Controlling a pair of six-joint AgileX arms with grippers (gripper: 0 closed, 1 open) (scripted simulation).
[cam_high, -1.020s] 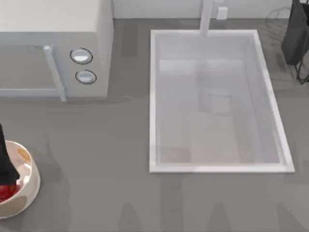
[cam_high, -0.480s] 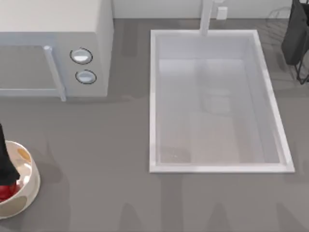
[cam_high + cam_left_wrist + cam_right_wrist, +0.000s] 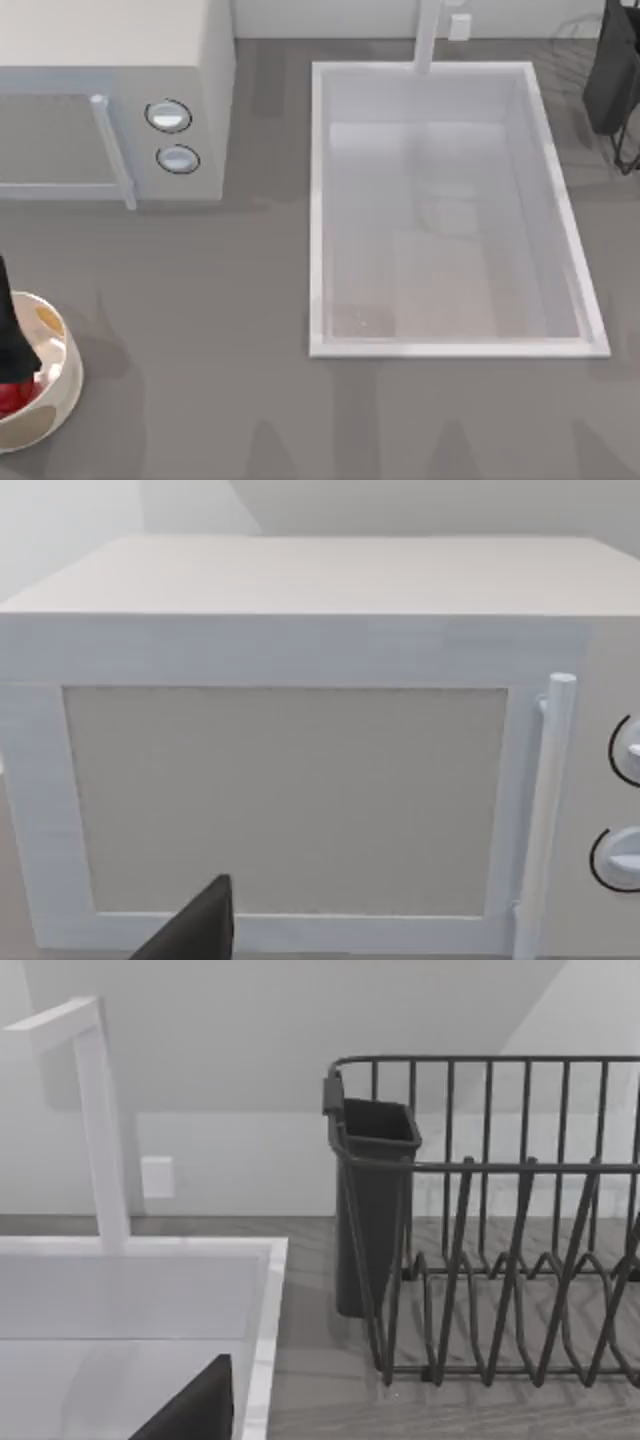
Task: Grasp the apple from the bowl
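The cream-white bowl (image 3: 55, 385) stands at the table's front left corner, with an orange-yellow patch on its inner wall. Inside it lies the deep-red apple (image 3: 9, 398), of which a small part shows past my left arm. My left gripper (image 3: 12, 362) is held level above the bowl, pointing forward, and its black body hides part of the bowl. The left wrist view looks level at the microwave (image 3: 290, 780), with neither bowl nor apple in it. My right gripper (image 3: 612, 70) is parked out of the top view, in front of the sink's right edge and the dish rack.
A white microwave (image 3: 110, 100) fills the back left, its handle and two knobs facing forward. A sunken white sink (image 3: 318, 210) with a faucet (image 3: 428, 35) takes the middle right. A dark wire dish rack (image 3: 500, 1220) with a cutlery cup stands at the far right.
The visible red part of the apple beside my left arm looks unchanged. Nothing has moved.
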